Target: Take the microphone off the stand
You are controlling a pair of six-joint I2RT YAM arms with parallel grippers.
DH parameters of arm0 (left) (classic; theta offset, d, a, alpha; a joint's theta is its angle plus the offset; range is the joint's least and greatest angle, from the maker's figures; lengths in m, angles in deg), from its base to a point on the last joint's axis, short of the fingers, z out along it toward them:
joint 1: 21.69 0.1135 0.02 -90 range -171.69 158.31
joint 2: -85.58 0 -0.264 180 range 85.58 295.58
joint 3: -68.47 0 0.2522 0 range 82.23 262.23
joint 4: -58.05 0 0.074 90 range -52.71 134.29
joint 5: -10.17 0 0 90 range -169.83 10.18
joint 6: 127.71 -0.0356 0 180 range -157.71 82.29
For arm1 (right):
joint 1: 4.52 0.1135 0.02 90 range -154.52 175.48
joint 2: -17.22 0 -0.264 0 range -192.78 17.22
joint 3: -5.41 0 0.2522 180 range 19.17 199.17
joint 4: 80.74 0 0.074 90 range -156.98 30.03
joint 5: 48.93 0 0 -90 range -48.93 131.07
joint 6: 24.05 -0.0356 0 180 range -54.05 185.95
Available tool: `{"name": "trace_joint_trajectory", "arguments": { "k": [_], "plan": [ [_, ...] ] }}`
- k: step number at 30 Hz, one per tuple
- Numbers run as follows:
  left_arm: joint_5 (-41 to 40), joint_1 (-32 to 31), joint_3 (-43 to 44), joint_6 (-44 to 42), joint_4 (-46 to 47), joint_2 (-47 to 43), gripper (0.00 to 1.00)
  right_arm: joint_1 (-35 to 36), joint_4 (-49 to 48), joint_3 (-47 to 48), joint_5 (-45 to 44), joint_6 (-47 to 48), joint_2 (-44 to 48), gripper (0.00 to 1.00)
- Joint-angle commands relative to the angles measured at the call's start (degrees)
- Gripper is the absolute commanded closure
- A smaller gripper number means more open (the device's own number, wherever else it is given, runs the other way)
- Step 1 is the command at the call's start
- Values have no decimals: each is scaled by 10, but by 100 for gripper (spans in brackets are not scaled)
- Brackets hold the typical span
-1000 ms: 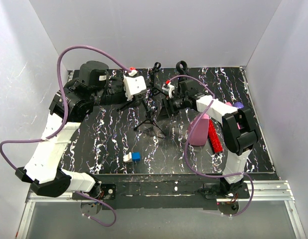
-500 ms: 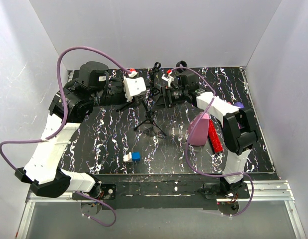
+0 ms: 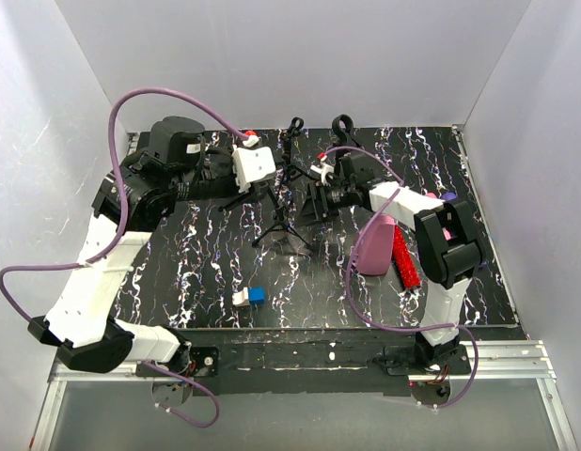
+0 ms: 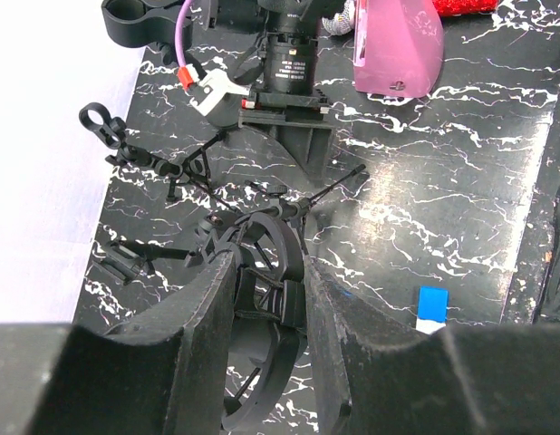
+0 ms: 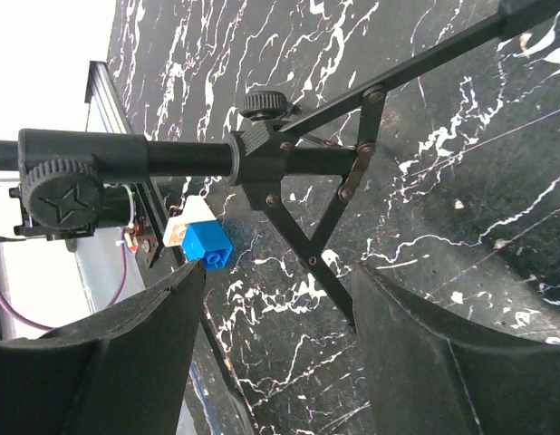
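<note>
The black tripod stand (image 3: 285, 224) is upright mid-table, a second small one standing behind it. My left gripper (image 3: 270, 191) is shut on the stand's round ring mount (image 4: 278, 237); the fingers (image 4: 203, 308) press it from both sides. I cannot make out the microphone in that ring. My right gripper (image 3: 316, 201) is open just right of the stand. In the right wrist view the stand's hub and leg struts (image 5: 289, 163) lie ahead of the right gripper (image 5: 280, 285), with one strut running between the fingers, untouched.
A pink container (image 3: 375, 246) and a red microphone (image 3: 404, 256) lie right of the stand. A purple item (image 3: 448, 198) sits behind them. A blue-and-white block (image 3: 248, 297) lies near the front. Black stands with ring clips stand at the back.
The right gripper swung up toward the back beside the stand, then came back down to its right. The left gripper and the stand have stayed put.
</note>
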Motion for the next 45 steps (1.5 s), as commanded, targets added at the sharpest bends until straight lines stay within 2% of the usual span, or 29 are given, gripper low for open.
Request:
{"name": "trace_joint_trajectory", "arguments": {
  "k": [1, 8, 16, 17, 18, 19, 21, 26, 29, 31, 32, 35, 37, 40, 43, 45],
  "plan": [
    [-6, 3, 0, 5, -38, -6, 100, -10, -1, 25, 26, 31, 10, 28],
    [2, 3, 17, 15, -28, 5, 100, -9, -6, 56, 68, 25, 52, 29],
    [49, 3, 67, 35, -7, 48, 98, -11, 22, 43, 54, 39, 147, 29],
    [57, 3, 74, 35, -7, 55, 82, -11, 34, 49, 51, 45, 157, 29],
    [67, 3, 79, 35, -3, 59, 61, -11, 47, 56, 49, 53, 166, 29],
    [74, 2, 83, 39, 4, 63, 49, -15, 61, 64, 47, 63, 176, 29],
    [86, 2, 91, 53, 26, 69, 39, -21, 90, 81, 42, 78, 192, 29],
    [82, 2, 118, 62, 76, 82, 25, -54, 128, 111, 6, 77, 232, 28],
    [36, 2, 84, 72, 139, 65, 16, -69, 142, 130, -44, 75, 255, 26],
    [-3, 2, 46, 83, 197, 48, 10, -76, 167, 157, -111, 67, 264, 22],
    [-27, 3, 23, 86, 224, 39, 3, -82, 184, 172, -134, 68, 266, 21],
    [-124, 3, -39, 120, 325, 20, 2, -98, 255, 252, -180, 79, 255, 16],
    [-232, 3, -79, 145, 388, 11, 2, -101, 314, 311, -219, 106, 239, 13],
    [-371, 13, -141, 163, 493, 1, 2, -101, 371, 380, -378, 69, 219, 12],
    [-411, 59, -138, 229, 495, 19, 2, -101, 436, 446, -557, 52, 193, 6],
    [-411, 90, -107, 279, 443, 44, 2, -101, 464, 475, -618, 56, 181, 3]
  ]
}}
